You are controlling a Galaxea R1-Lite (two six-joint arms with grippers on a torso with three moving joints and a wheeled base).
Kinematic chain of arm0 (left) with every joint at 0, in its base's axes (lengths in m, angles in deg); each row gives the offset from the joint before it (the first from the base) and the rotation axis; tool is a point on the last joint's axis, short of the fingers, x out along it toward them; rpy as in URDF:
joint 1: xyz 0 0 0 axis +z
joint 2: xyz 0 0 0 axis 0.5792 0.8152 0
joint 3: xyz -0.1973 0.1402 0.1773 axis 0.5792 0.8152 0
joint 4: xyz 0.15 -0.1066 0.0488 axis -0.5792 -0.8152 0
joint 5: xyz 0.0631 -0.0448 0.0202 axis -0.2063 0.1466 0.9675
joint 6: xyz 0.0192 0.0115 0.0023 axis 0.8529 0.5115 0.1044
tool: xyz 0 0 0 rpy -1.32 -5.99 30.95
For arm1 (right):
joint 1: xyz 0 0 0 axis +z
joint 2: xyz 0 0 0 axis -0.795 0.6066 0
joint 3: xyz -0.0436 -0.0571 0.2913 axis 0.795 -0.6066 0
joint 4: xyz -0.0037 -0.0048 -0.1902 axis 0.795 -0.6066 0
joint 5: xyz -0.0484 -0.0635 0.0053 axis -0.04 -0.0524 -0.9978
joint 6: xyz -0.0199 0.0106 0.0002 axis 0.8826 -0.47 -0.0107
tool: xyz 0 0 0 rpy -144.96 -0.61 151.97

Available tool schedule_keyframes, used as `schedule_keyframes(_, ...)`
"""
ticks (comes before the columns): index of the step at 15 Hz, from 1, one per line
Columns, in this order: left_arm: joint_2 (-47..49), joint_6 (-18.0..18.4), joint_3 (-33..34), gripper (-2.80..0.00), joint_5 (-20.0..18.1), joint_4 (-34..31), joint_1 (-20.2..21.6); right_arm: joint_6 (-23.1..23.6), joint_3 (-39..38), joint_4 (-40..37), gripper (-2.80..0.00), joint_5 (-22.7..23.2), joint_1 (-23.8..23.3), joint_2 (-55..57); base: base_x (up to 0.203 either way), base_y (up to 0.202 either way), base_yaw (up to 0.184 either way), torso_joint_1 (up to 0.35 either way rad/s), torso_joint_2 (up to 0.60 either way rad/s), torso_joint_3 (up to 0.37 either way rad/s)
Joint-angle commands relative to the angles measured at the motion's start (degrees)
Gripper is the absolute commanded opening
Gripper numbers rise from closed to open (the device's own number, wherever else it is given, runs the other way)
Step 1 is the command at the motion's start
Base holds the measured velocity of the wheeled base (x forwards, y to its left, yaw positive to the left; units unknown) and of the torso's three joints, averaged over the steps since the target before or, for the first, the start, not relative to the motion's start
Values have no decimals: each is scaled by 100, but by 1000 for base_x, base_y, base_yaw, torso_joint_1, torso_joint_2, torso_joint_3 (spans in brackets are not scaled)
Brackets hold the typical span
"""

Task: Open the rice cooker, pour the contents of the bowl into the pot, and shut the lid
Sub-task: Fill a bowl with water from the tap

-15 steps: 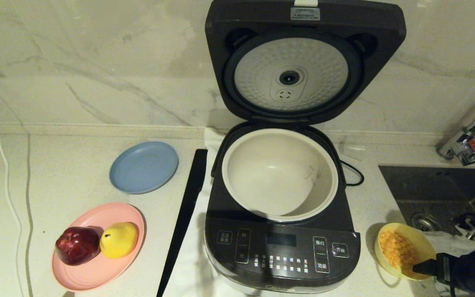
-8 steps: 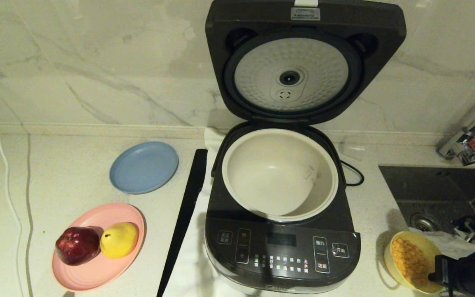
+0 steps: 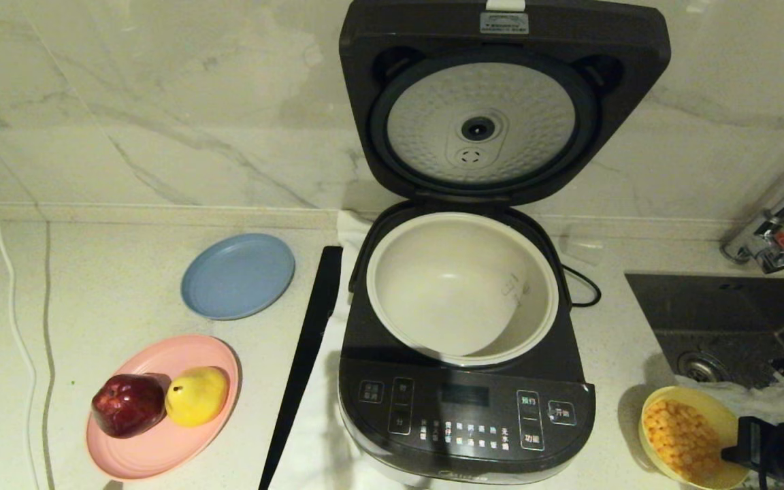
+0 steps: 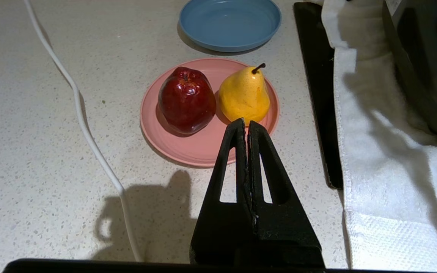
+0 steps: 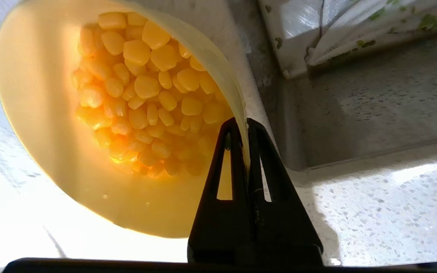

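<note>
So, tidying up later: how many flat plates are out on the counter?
2. The blue plate lies left of the rice cooker; the pink plate, nearer the robot, holds an apple and a pear.

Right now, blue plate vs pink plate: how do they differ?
The blue plate is bare; the pink plate carries a red apple and a yellow pear. The blue plate lies nearer the wall, the pink plate nearer the counter's front edge. Both are round, shallow and flat on the counter, left of the rice cooker.

Pale speckled countertop [image 3: 113, 299]. On it: blue plate [image 3: 237, 275], pink plate [image 3: 160, 408], white cable [image 3: 7, 272], black strip [image 3: 303, 361], white towel [image 4: 378, 151] under rice cooker [image 3: 467, 415]. Sink [image 3: 725, 313] set in at right.
</note>
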Motion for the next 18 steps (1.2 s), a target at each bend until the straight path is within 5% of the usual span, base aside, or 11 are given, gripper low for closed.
schedule_keyframes(1, 3, 2, 44, -280, -3, 2, 2, -2, 232, -248, -280, 286, -461, -221, 0, 0, 0, 0, 0, 0)
schedule_keyframes(5, 3, 2, 44, -280, 4, 2, 2, 37, 1081, -1022, -280, 895, -1549, -151, 0, 0, 0, 0, 0, 0)
schedule_keyframes(11, 3, 2, 44, -280, -4, 2, 2, 54, 2489, -1233, -280, 1213, -3267, 994, 0, 0, 0, 0, 0, 0)
schedule_keyframes(18, 3, 2, 44, -280, -4, 2, 2, 47, 3931, -1563, -280, 1560, -4416, 2282, 0, 0, 0, 0, 0, 0)
